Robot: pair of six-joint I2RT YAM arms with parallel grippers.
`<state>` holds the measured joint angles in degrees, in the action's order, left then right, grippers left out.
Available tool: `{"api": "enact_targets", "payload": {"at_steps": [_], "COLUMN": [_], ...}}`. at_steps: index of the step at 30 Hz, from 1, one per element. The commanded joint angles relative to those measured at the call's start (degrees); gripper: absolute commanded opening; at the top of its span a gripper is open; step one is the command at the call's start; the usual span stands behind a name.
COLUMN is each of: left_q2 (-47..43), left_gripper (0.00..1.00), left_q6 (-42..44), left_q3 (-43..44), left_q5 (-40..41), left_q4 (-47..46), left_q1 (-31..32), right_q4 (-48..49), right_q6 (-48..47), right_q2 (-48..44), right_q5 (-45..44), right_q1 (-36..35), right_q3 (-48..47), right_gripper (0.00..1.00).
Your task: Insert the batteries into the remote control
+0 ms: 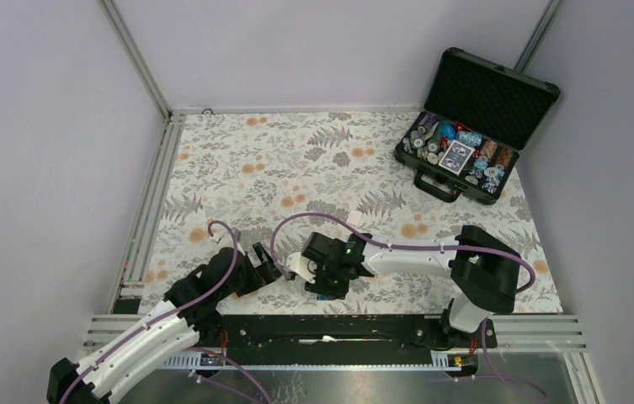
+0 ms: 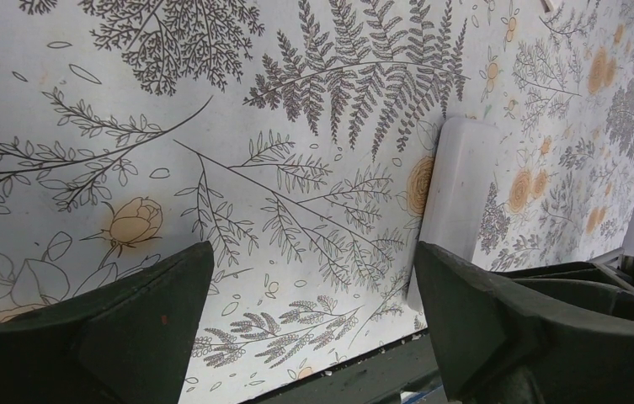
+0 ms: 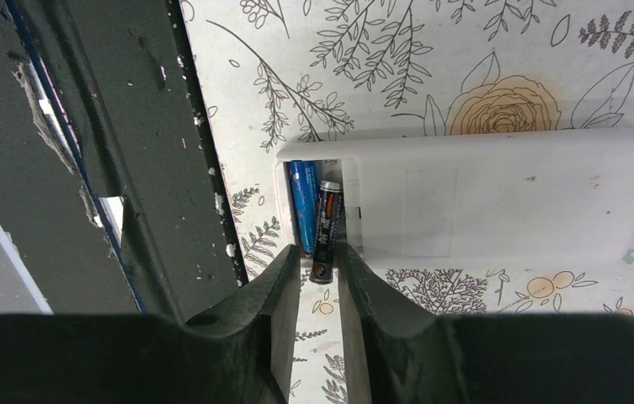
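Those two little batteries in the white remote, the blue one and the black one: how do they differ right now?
The blue battery is bright blue; the black battery is dark with a printed label. The blue one lies fully inside the remote control; the black one leans slightly, its end poking past the edge. That end sits between the right gripper fingers; the blue one is clear of them. Both are slim cylinders side by side in one open compartment.

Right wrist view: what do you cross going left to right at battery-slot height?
Black rail → patterned table top → white rim of the remote → blue battery → black battery → white back of the remote.
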<state>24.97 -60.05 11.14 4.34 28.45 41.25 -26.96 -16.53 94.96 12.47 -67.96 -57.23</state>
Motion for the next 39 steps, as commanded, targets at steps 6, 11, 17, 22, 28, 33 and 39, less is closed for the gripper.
{"api": "enact_targets", "payload": {"at_steps": [6, 11, 17, 22, 28, 33, 39], "left_q2": [1.2, 2.8, 8.2, 14.1, 21.0, 24.2, 27.9], "left_gripper": [0.99, 0.99, 0.99, 0.99, 0.99, 0.99, 0.94], "left_q6": [1.0, 2.3, 5.0, 7.9, 7.7, 6.4, 5.4], "left_q3": [0.1, -0.9, -1.6, -0.9, -0.7, -1.4, -1.8], "left_q5": [-2.3, -5.3, -11.3, -16.1, -21.5, -23.2, -23.4], "left_q4": [-4.8, -8.6, -15.5, -21.9, -28.1, -32.5, -35.9], "left_q1": [-0.2, -0.1, -0.1, 0.0, 0.7, 2.2, 6.0], "right_q4": [-0.2, 1.6, 2.2, 6.1, 7.2, 8.6, 10.3], "right_q6": [3.3, 10.7, 23.5, 33.8, 43.1, 51.1, 58.3], "right_q2": [-6.4, -11.6, -17.0, -21.7, -24.6, -26.1, -24.5], "right_q5": [-6.0, -10.8, -16.9, -19.9, -20.0, -22.0, -21.6], "right_q1": [-0.6, -0.6, -0.5, -0.5, -0.5, -0.4, -0.4], "right_q3": [-1.9, -0.1, 2.9, 8.6, 12.2, 16.1, 17.9], "right_gripper": [0.32, 0.34, 0.34, 0.34, 0.31, 0.26, 0.20]}}
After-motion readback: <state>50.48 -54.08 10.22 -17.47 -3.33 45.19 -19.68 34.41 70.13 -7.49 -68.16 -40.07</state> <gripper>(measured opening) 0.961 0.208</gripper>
